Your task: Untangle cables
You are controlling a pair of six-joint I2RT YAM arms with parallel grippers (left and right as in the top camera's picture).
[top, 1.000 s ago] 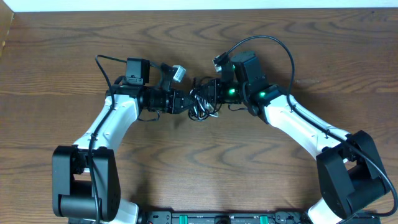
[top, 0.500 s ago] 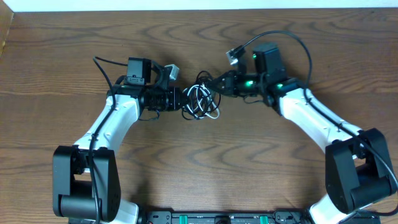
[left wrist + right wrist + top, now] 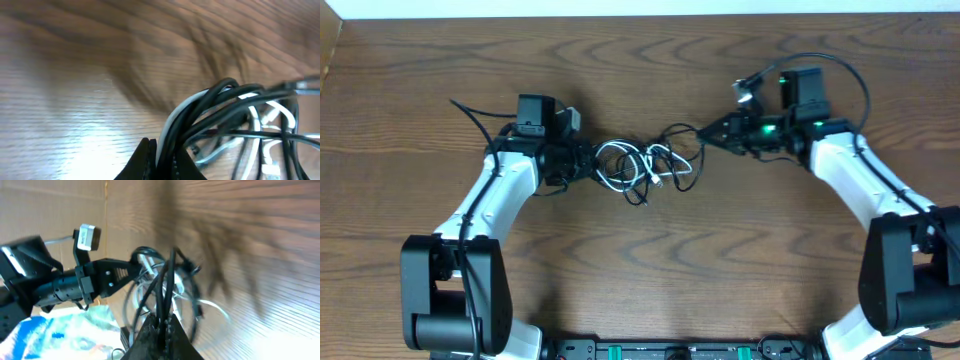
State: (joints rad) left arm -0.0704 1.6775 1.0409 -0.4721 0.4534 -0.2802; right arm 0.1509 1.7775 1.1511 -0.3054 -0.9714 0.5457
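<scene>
The cables (image 3: 645,165) form a loose tangle of black and white loops, stretched between my two grippers over the middle of the table. My left gripper (image 3: 590,160) holds the tangle's left end. In the left wrist view it (image 3: 167,156) is shut on a bundle of black and white cables (image 3: 220,107). My right gripper (image 3: 705,133) holds the right end. In the right wrist view it (image 3: 162,327) is shut on black cables (image 3: 167,280) that run up out of the jaws into the loops.
The wooden table (image 3: 640,270) spreads all around the tangle, with a white strip (image 3: 640,8) along its far edge. Both arm bases (image 3: 450,310) stand at the near edge. The left arm (image 3: 75,285) shows in the right wrist view.
Both grippers have drawn apart, the right one far to the right and the left one slightly left. The tight knot between them has spread into looser, wider loops.
</scene>
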